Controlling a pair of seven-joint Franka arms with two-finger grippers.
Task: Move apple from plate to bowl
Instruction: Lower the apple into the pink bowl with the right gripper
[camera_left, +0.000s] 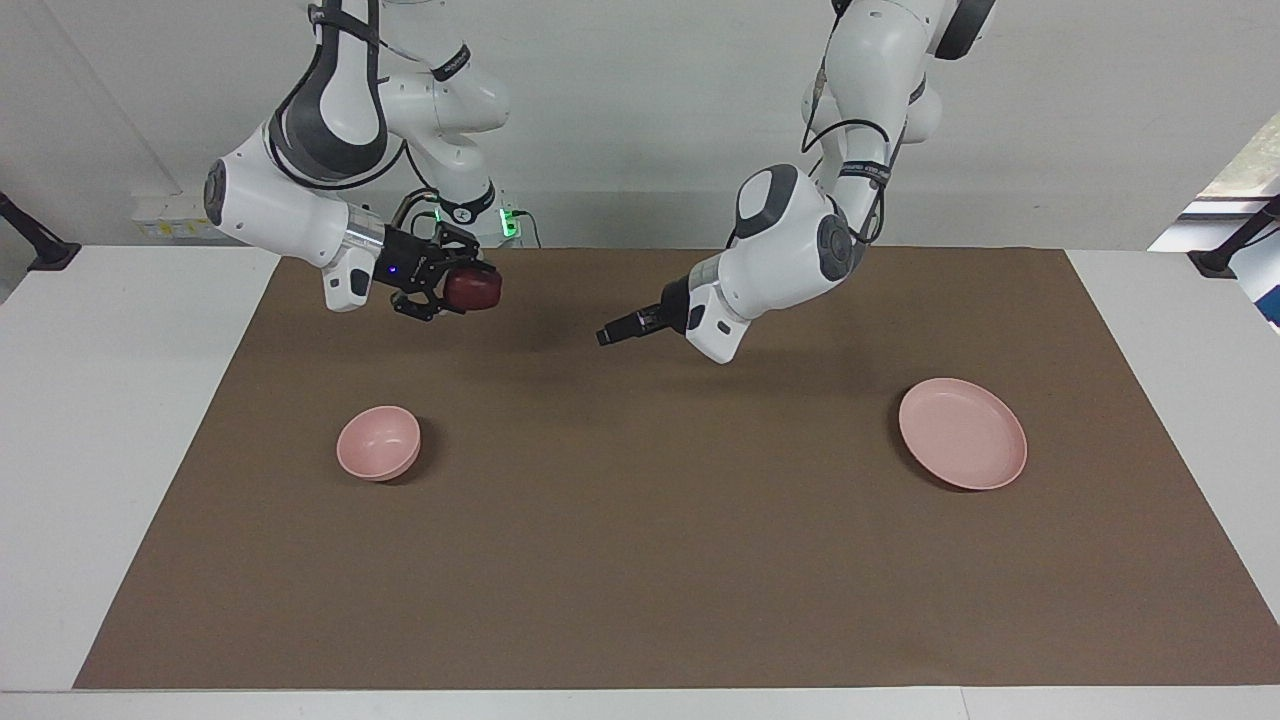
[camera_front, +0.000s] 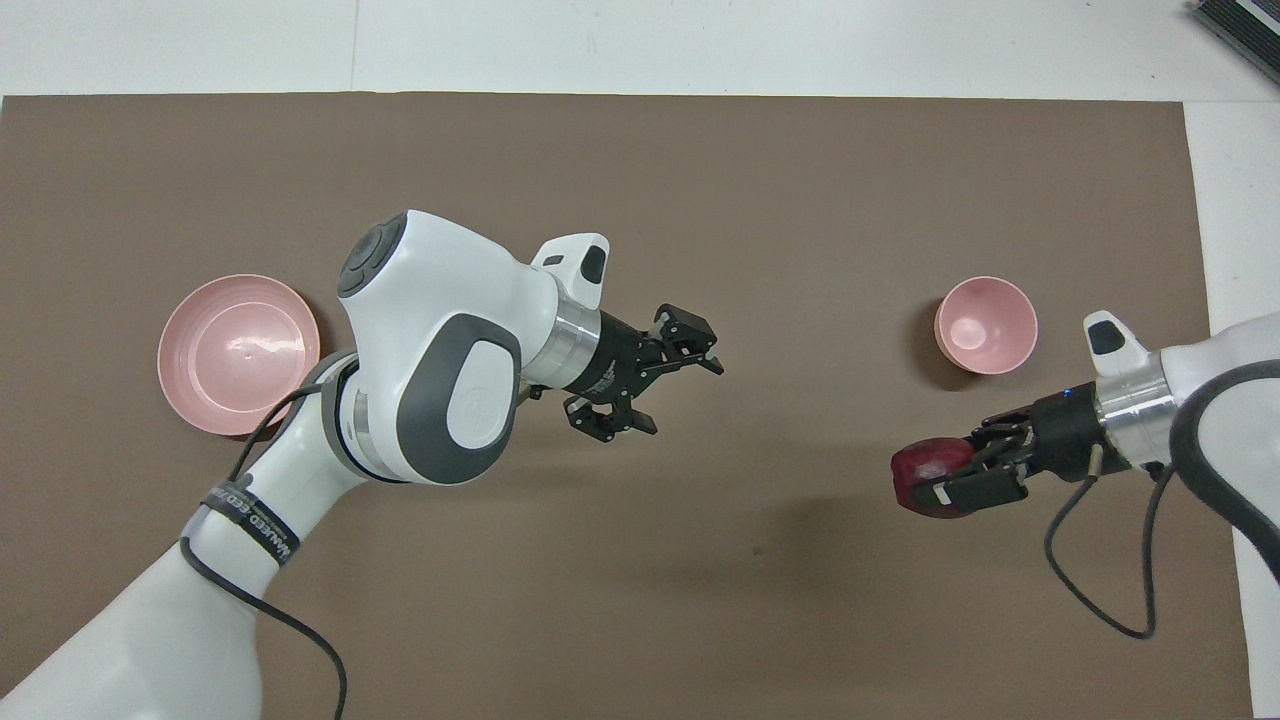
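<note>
Right gripper (camera_left: 462, 290) is clasping the apple (camera_left: 474, 288) between its fingers, carrying it above the mat for the bowl (camera_left: 378, 442); left gripper (camera_front: 668, 386) is hanging with fingers spread, nothing between them, over mid-mat.

High facing and overhead views, shared mat (camera_left: 640, 560).

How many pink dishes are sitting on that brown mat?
2. A small deep bowl sits toward the right arm's end of the mat, and a wider flat plate sits toward the left arm's end. Both are empty; nothing seems hidden.
</note>
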